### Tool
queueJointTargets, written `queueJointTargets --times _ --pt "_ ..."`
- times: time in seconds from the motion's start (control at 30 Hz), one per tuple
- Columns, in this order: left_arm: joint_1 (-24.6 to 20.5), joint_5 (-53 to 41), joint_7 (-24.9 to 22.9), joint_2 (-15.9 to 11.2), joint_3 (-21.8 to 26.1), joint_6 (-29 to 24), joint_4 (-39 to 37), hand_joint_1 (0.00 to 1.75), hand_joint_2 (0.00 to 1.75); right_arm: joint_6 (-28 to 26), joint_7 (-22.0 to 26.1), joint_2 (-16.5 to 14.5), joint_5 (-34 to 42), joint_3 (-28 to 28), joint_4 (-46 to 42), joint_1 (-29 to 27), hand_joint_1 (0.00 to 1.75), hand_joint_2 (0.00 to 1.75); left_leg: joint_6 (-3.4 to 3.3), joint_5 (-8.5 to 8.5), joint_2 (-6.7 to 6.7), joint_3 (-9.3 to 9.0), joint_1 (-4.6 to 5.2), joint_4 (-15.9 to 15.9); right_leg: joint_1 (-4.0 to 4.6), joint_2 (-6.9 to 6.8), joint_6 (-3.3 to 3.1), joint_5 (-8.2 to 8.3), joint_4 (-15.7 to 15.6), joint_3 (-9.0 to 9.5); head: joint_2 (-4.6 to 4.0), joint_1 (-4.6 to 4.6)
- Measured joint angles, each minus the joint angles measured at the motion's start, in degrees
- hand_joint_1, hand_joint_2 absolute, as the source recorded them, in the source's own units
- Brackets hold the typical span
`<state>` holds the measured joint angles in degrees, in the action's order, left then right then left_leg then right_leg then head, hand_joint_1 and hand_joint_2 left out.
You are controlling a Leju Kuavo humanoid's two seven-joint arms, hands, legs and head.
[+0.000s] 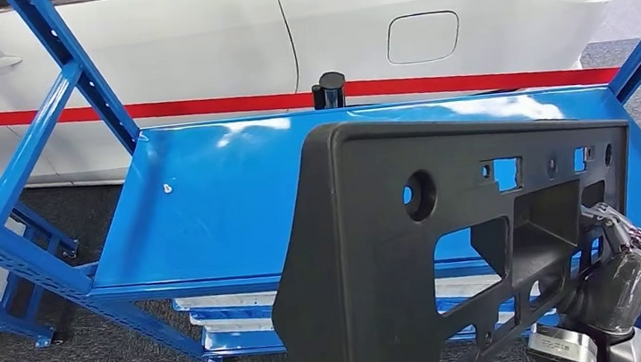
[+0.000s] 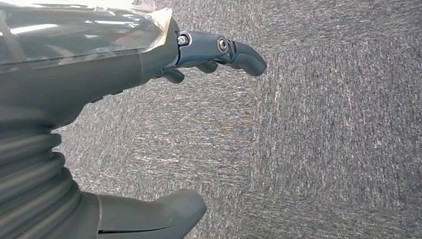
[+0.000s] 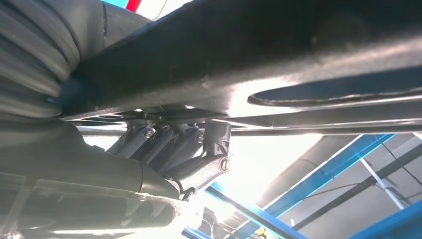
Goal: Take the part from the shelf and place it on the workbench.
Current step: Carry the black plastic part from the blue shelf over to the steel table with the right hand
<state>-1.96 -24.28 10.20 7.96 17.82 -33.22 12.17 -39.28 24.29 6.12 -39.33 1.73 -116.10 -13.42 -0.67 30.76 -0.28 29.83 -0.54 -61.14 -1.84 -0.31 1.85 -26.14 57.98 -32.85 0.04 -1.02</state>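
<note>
Already the right hand grips the black plastic panel, lower right, above the blue shelf; workbench placement remains, left hand empty, fingers apart.

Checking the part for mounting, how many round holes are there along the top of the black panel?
About 5 on the black panel: a large one at left, a small one mid-strip, another near the right corner, and a small one beside each square cutout. Others may be hidden.

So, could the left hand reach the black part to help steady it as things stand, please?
Probably not right away: the left hand hangs open over the carpet, while the black part is gripped by the right hand.
</note>
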Motion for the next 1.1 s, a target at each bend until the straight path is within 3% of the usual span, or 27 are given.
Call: queueJointTargets --times 0.07,0.17,0.23,0.3,0.33,0.37,0.4,0.47,0.5,0.53,0.6,0.67,0.7,0.73,0.8,0.87,0.93,1.0,1.03,1.1 --pt "-0.1 0.1 0.0 0.0 0.0 0.0 0.0 0.0 1.75 0.0 0.1 0.0 0.0 0.0 0.0 0.2 1.66 1.75 -0.43 -0.51 -0.03 -2.19 0.35 3.9 0.15 -0.05 0.78 0.55 0.0 -0.17 0.0 0.03" --pt "-0.1 0.4 0.1 0.0 0.3 0.1 0.0 0.0 1.75 0.0 0.3 -0.1 0.2 -0.1 0.1 0.3 1.66 1.75 -1.65 -1.64 0.13 -1.35 0.62 4.5 0.1 -0.09 1.98 0.82 0.2 -0.75 0.0 0.05" --pt "-0.2 0.5 0.2 0.0 0.6 0.2 0.0 0.0 1.75 0.0 0.4 -0.1 0.3 -0.3 0.2 0.3 1.66 1.75 -2.79 -2.92 0.39 -0.23 0.54 5.1 0.15 -0.02 1.76 -2.13 3.5 -2.38 0.0 0.15" --pt "-0.2 0.5 0.2 0.0 0.7 0.2 0.0 0.0 1.75 0.0 0.4 -0.1 0.3 -0.4 0.3 0.3 1.66 1.75 -3.34 -3.94 0.53 1.09 0.84 5.0 0.18 0.07 1.23 -6.74 10.4 -4.55 0.0 0.22" --pt "-0.2 0.5 0.2 0.1 0.8 0.2 0.0 0.0 1.75 0.0 0.4 -0.1 0.3 -0.4 0.4 0.3 1.66 1.75 -3.4 -4.45 0.57 1.67 0.98 5.0 0.19 0.08 1.3 -8.17 13.6 -5.16 0.0 0.21" --pt "-0.2 0.5 0.2 0.1 0.9 0.2 0.0 0.0 1.75 0.0 0.4 -0.1 0.5 -0.4 0.5 0.3 1.66 1.75 -3.43 -4.93 0.61 2.25 1.1 4.9 0.2 0.08 1.62 -8.58 15.3 -5.02 0.0 0.2" --pt "-0.2 0.6 0.2 0.1 0.9 0.2 0.0 0.0 1.75 0.0 0.5 -0.1 0.6 -0.5 0.6 0.3 1.66 1.75 -3.39 -5.4 0.62 2.78 1.17 4.9 0.2 0.08 2.08 -7.97 14.8 -3.85 0.0 0.2" --pt "-0.2 0.7 0.2 0.1 1.0 0.2 -0.1 0.0 1.75 0.0 0.6 -0.1 1.0 -0.5 0.8 0.3 1.66 1.75 -3.18 -6.21 0.56 3.72 1.23 4.7 0.2 0.08 2.86 -5.57 8.5 0.97 0.0 0.2" --pt "-0.2 0.8 0.2 0.1 1.1 0.2 -0.1 0.0 1.75 0.0 0.6 -0.1 1.1 -0.5 0.8 0.3 1.66 1.75 -3.04 -6.5 0.51 4.04 1.24 4.5 0.21 0.08 2.95 -4.74 4.6 3.54 0.0 0.21" --pt "-0.2 0.9 0.3 0.2 1.1 0.1 -0.1 0.0 1.75 0.0 0.6 -0.1 1.1 -0.5 0.8 0.4 1.66 1.75 -2.85 -6.73 0.46 4.35 1.33 4.4 0.35 0.1 2.77 -4.53 1.1 5.83 0.0 0.21" --pt "-0.2 1.1 0.4 0.2 1.3 0.1 -0.1 0.0 1.75 0.0 0.8 -0.2 1.2 -0.7 0.8 0.4 1.66 1.75 -2.35 -7.35 0.43 4.75 1.5 4.2 0.77 0.19 2.1 -4.75 -2.1 7.58 0.0 0.16" --pt "-0.2 1.1 0.5 0.2 1.4 0.1 -0.1 0.0 1.75 0.0 0.9 -0.2 1.4 -0.9 0.9 0.3 1.66 1.75 -1.83 -8.09 0.4 4.96 1.54 4.1 1.08 0.24 1.39 -4.54 -2.6 7.2 0.0 0.1" --pt "-0.1 1.1 0.5 0.1 1.4 0.1 -0.1 0.0 1.75 0.0 1.0 -0.2 1.6 -0.9 0.9 0.3 1.66 1.75 -1.55 -8.0 0.31 5.17 1.43 3.9 0.83 0.16 0.91 -4.2 -2.6 6.76 0.0 0.11" --pt "-0.1 1.1 0.5 0.0 1.4 0.1 -0.2 0.0 1.75 0.0 1.1 -0.2 1.8 -1.0 1.0 0.2 1.66 1.75 -1.21 -6.98 0.22 5.58 1.3 3.2 0.58 0.07 0.28 -3.74 -2.6 6.33 0.0 0.08" --pt "-0.1 1.1 0.5 -0.1 1.5 0.1 -0.3 0.0 1.75 0.0 1.3 -0.3 2.2 -1.2 1.1 0.0 1.66 1.75 -0.46 -2.35 0.09 7.04 0.93 -0.8 0.09 -0.18 -0.89 -2.63 -2.6 5.18 0.01 0.03" --pt "-0.1 1.2 0.5 -0.2 1.5 0.1 -0.4 0.0 1.75 0.0 1.5 -0.4 2.6 -1.4 1.1 -0.2 1.66 1.75 0.14 2.51 0.1 8.61 0.58 -6.6 0.15 -0.28 -1.26 -1.7 -2.6 4.17 0.01 0.0" --pt "-0.1 1.2 0.5 -0.2 1.6 0.1 -0.4 0.0 1.75 0.0 1.7 -0.6 2.9 -1.5 1.2 -0.4 1.66 1.75 0.64 4.02 0.11 9.14 0.17 -11.3 0.14 -0.3 -1.05 -0.71 -2.4 3.01 0.0 0.0" --pt "-0.1 1.2 0.5 -0.3 1.6 0.1 -0.4 0.0 1.75 0.0 1.8 -0.7 3.1 -1.6 1.4 -0.5 1.66 1.75 1.07 1.89 0.13 6.9 -0.36 -10.9 -0.08 -0.3 -0.55 0.24 -1.8 1.36 0.0 -0.01" --pt "-0.1 1.2 0.5 -0.3 1.6 0.1 -0.4 0.0 1.75 0.0 1.8 -0.8 3.2 -1.6 1.4 -0.5 1.66 1.75 1.25 0.28 0.13 4.44 -0.63 -7.9 -0.24 -0.3 -0.24 0.6 -1.4 0.55 0.0 -0.02" --pt "-0.2 1.2 0.7 -0.3 1.6 0.1 -0.4 0.0 1.75 0.0 1.8 -0.8 3.3 -1.7 1.5 -0.6 1.66 1.75 1.51 -0.5 -0.05 -0.79 -0.81 -0.4 -0.32 -0.3 0.53 1.18 -0.5 -0.79 0.0 0.0"
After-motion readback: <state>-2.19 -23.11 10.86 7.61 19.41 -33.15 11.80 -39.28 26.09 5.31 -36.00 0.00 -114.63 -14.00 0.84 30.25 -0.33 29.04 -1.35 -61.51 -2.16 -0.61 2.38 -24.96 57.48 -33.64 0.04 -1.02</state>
